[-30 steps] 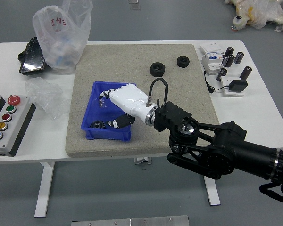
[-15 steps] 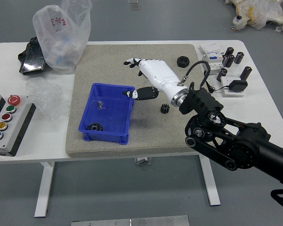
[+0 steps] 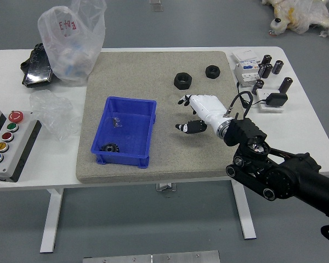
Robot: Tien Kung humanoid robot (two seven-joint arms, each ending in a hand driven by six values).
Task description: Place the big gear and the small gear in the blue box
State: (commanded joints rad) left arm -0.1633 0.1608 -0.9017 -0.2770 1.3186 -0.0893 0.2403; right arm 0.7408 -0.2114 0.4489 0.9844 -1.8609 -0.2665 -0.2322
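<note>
"Where's the big gear (image 3: pixel 109 148)?"

"In the blue box (image 3: pixel 124 160), by its near left corner. A small metallic piece (image 3: pixel 117 122) lies farther back, by the left wall."

"And the box?"

"On the mat (image 3: pixel 170 167), toward the near left corner."

"What's the right hand (image 3: pixel 207 111) doing?"

"It's over the mat, right of the box and apart from it. Fingers and thumb are parted, with nothing I can see gripped. I can't tell whether it touches the mat."

"The small gear?"

"Can't make it out; the hand hides part of the mat."

"Anything near the mat's far edge?"

"Two black rings, one (image 3: pixel 213 72) toward the far right corner, the other (image 3: pixel 182 81) left of it and a bit nearer."

"The rest of the table (image 3: pixel 60 175)?"

"Button panel (image 3: pixel 21 162) at the left edge, plastic bag (image 3: pixel 71 46) at the far left corner."
</note>
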